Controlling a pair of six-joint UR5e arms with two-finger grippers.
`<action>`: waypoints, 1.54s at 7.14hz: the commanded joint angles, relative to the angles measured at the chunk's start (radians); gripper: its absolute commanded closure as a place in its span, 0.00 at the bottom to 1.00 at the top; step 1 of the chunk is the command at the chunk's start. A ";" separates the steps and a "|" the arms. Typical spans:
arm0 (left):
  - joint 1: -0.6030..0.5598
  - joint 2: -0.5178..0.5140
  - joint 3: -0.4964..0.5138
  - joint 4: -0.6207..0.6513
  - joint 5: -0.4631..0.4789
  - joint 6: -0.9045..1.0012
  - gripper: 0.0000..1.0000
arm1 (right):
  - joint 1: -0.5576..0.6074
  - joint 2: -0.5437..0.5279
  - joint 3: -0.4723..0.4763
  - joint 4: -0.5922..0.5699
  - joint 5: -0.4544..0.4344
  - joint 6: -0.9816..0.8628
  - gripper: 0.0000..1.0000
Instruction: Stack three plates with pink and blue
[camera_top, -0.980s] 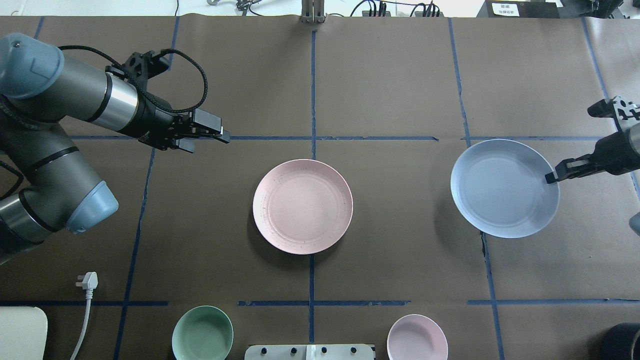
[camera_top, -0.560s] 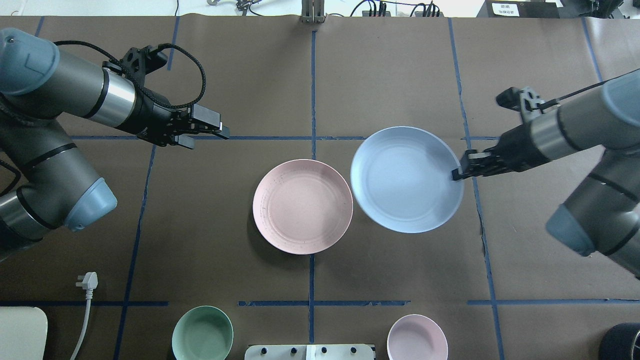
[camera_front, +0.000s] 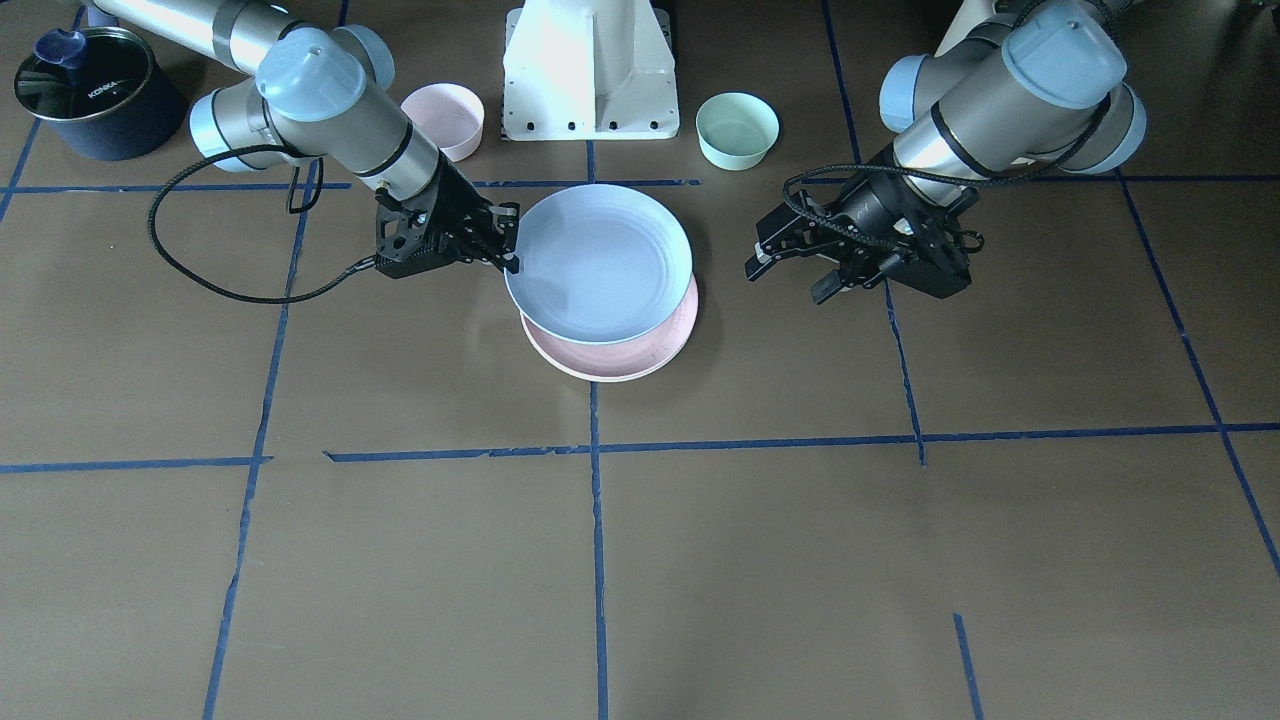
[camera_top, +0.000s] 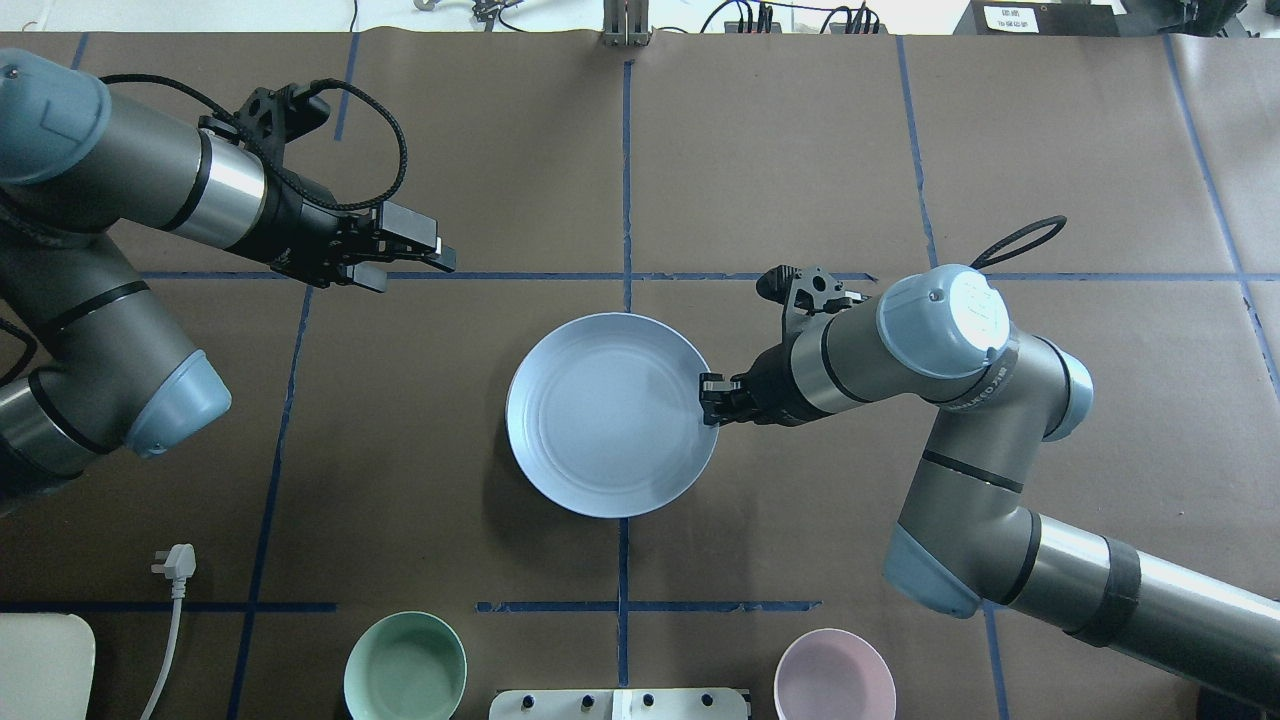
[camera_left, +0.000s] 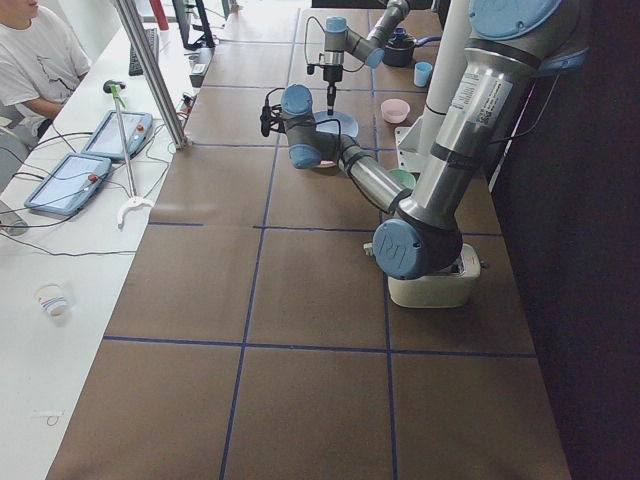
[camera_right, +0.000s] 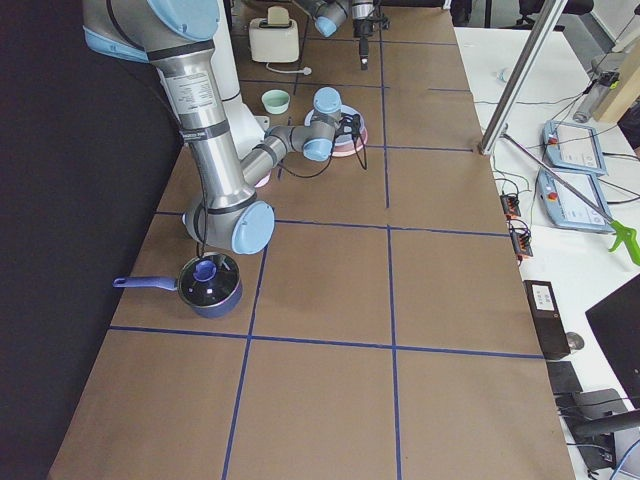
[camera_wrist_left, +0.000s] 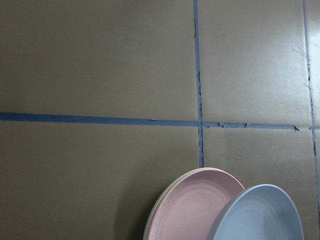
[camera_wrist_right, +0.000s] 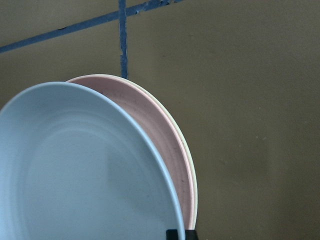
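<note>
My right gripper (camera_top: 708, 393) is shut on the rim of the light blue plate (camera_top: 610, 415) and holds it just above the pale pink plate (camera_front: 650, 350) at the table's middle. From overhead the blue plate hides the pink one. The right wrist view shows the blue plate (camera_wrist_right: 75, 170) over the pink plate (camera_wrist_right: 160, 130), with a thin cream-white plate rim (camera_wrist_right: 195, 200) under the pink. My left gripper (camera_top: 420, 272) is open and empty, hovering left of and behind the plates.
A mint bowl (camera_top: 405, 667) and a small pink bowl (camera_top: 834, 675) stand near the robot's base. A white plug and cord (camera_top: 175, 565) lie at the near left. A dark pot (camera_front: 90, 90) stands beside the right arm.
My right arm has carried the blue plate leftward from the table's right side to over the pink plate. The left arm has barely shifted.
</note>
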 joint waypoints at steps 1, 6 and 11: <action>-0.006 0.005 0.004 0.000 0.001 0.004 0.00 | 0.019 0.004 -0.018 -0.008 -0.006 -0.008 0.00; -0.246 0.219 0.111 0.084 -0.042 0.542 0.00 | 0.534 -0.337 0.028 -0.072 0.271 -0.540 0.00; -0.748 0.281 0.115 0.798 -0.059 1.609 0.00 | 1.006 -0.421 0.024 -0.719 0.333 -1.629 0.00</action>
